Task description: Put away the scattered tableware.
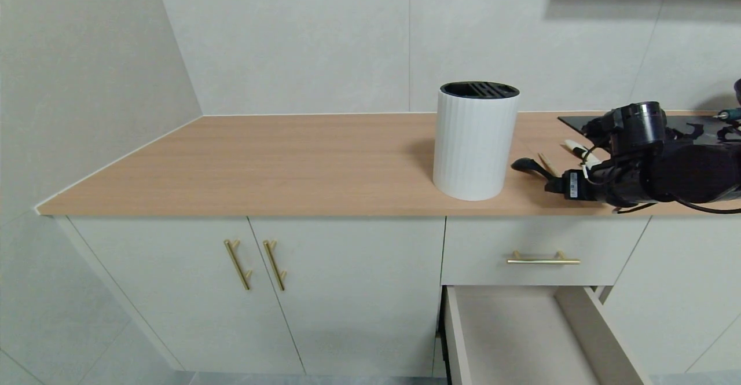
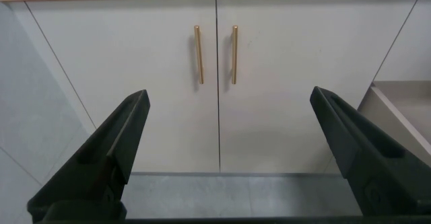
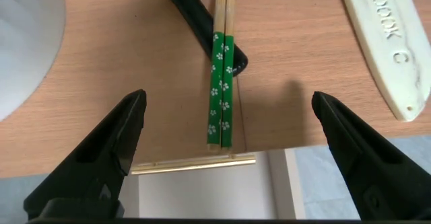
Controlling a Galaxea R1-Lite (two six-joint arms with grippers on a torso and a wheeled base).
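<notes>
Right end effector (image 3: 227,96) spread wide over chopsticks (image 3: 222,76), green ends toward counter (image 3: 289,69) edge.

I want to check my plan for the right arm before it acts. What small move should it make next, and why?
Probably lower the right gripper straight down onto the chopsticks. It is open, and the pair lies between its fingers on the counter, resting over a black spoon, so nothing is gripped yet.
</notes>
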